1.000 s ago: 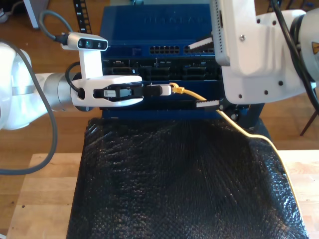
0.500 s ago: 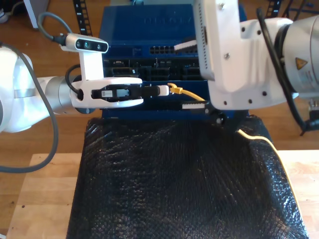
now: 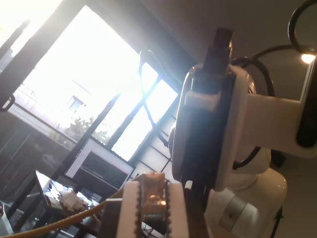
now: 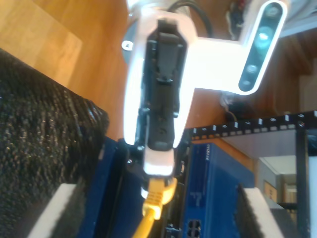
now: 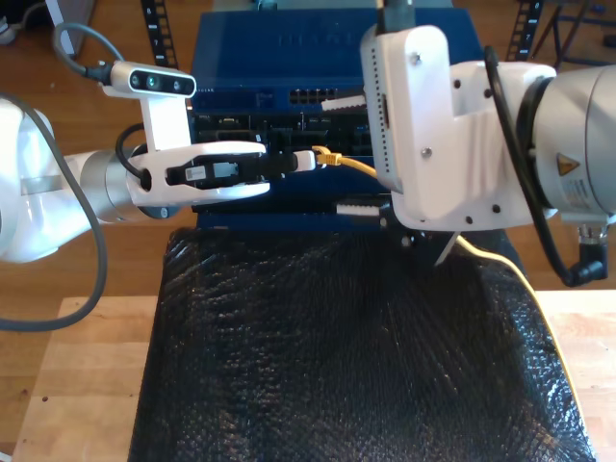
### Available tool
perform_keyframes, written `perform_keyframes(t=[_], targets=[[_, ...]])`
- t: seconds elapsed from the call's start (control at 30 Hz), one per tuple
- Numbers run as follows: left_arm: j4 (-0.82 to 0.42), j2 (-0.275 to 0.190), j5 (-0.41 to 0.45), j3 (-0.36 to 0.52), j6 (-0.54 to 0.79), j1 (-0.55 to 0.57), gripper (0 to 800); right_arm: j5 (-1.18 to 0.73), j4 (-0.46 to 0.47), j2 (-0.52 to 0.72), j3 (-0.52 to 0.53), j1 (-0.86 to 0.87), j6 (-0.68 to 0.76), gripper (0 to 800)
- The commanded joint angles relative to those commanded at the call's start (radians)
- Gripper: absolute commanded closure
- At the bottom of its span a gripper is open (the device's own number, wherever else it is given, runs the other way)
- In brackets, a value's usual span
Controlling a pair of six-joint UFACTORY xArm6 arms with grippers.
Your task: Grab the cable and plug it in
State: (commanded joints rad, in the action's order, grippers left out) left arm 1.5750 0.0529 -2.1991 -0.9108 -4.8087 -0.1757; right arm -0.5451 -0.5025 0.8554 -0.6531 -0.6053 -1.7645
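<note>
Exterior view: set high, off the arms, looking down and forward over the black mat (image 5: 346,366) to the blue rack unit (image 5: 289,43). Mid range, with my first gripper (image 5: 310,160) and my second gripper (image 5: 351,154) both in frame.

First wrist view: sits behind my first gripper and looks along its fingers, tilted up toward the windows (image 3: 84,84). Very close, my second gripper just ahead.

Second wrist view: sits behind my second gripper, facing back at my first gripper, close.

All three views share the cable plug (image 5: 327,154) at my first gripper's tips.

The only sign I can make out is a yellow warning triangle sticker (image 5: 571,166) on an arm's grey joint at the exterior view's right (lettering on the blue rack unit (image 5: 289,43) stays too faint to read).
</note>
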Motion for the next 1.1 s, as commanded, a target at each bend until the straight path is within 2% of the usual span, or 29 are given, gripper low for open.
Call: perform_keyframes(t=[0.5,0.8,1.1], targets=[[0.002,0.000,-0.032,0.002,-0.002,0.000,797,0.003,-0.003,0.000,0.006,-0.002,0.005,246],[0.002,0.000,-0.046,0.002,0.002,0.000,795,0.041,-0.003,-0.002,0.009,-0.009,0.006,346],[0.003,0.000,-0.048,0.003,0.003,0.000,795,0.040,-0.003,-0.003,0.014,-0.028,0.008,352]])
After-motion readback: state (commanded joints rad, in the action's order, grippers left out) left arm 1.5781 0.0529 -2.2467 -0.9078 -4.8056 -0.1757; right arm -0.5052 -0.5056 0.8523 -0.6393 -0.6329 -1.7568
